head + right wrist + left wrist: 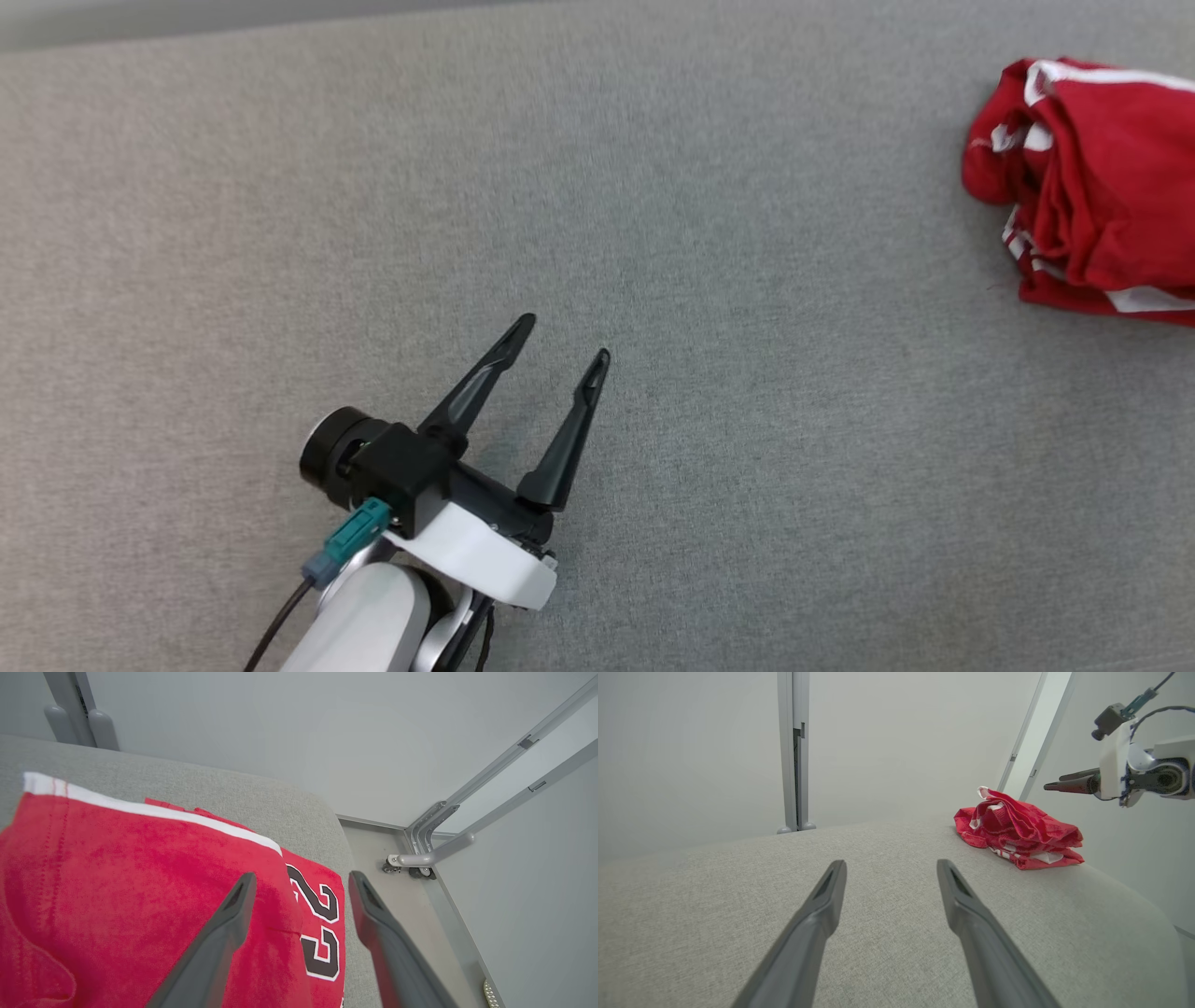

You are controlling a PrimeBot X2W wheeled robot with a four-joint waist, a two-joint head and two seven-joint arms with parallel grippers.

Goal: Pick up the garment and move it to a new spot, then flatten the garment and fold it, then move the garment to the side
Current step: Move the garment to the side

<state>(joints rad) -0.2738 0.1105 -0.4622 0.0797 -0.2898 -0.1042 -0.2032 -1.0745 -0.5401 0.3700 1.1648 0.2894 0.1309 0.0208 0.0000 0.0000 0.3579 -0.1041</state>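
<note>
garment (pixel 1092 187): red with white trim, black "22" print | state: folded, bunched bundle | place: right edge of head view, on grey surface

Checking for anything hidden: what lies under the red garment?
The red garment rests on the grey padded surface, near its edge. The patch directly beneath, and its lower folds, are covered.

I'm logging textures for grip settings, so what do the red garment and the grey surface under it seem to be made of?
Red garment: probably soft knit jersey cloth, matte, judging by its limp folds, stitched seams and white trim. Grey surface: apparently woven upholstery fabric, matte, with a fine flecked weave.
</note>
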